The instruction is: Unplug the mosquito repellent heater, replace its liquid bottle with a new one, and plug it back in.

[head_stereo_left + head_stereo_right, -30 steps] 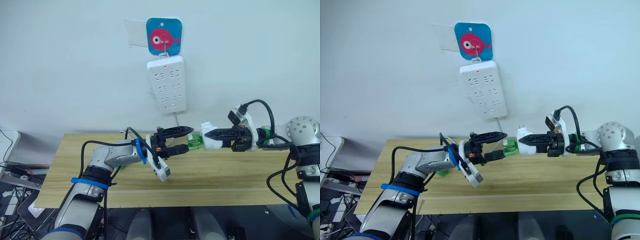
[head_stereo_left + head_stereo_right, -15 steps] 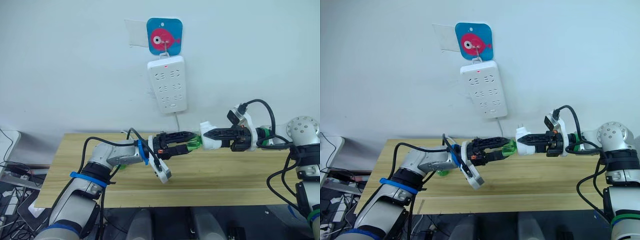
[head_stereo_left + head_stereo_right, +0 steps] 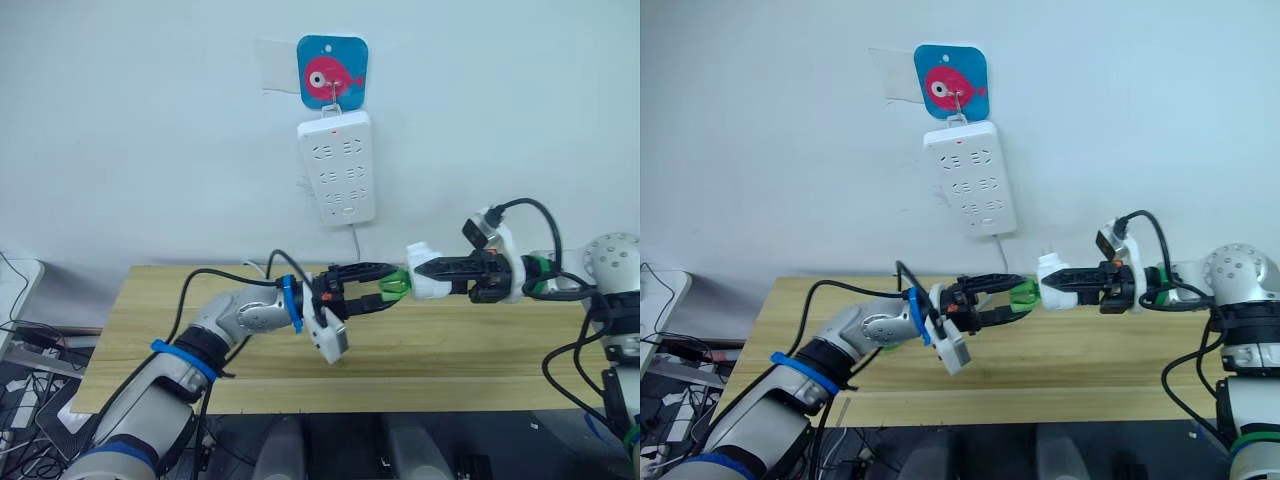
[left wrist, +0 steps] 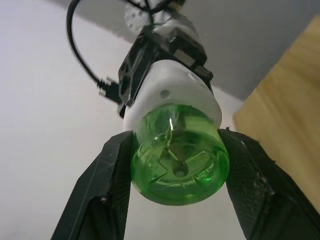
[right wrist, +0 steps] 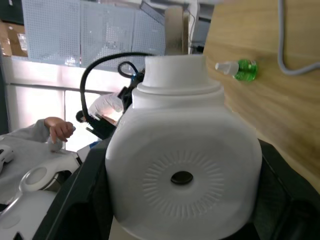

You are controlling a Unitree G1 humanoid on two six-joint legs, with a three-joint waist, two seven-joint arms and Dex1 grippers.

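Heater (image 3: 425, 283) is held in the air above the desk (image 3: 450, 350), just R of centre, clamped sideways in the right tool (image 3: 428, 268) w/ black fingers on both flanks. In the right wrist view its round vented face (image 5: 182, 178) points at the camera. Prongs stick up from its far end in the right eye view.

Green bottle (image 3: 393, 284) sticks out of the heater's left end, pointing at the left arm. Left tool (image 3: 378, 284) has one finger above and one below the bottle. In the left wrist view both fingers (image 4: 117, 172) sit against the sides of the bottle's base (image 4: 179, 159), so it's closed on the bottle.

Second green bottle w/ white cap (image 5: 237, 69) stands upright on the desk, seen in the right wrist view.

White power strip (image 3: 335, 168) hangs on the far wall under a blue fish hook (image 3: 331, 72), cord dropping onto the desk, well apart from the heater.
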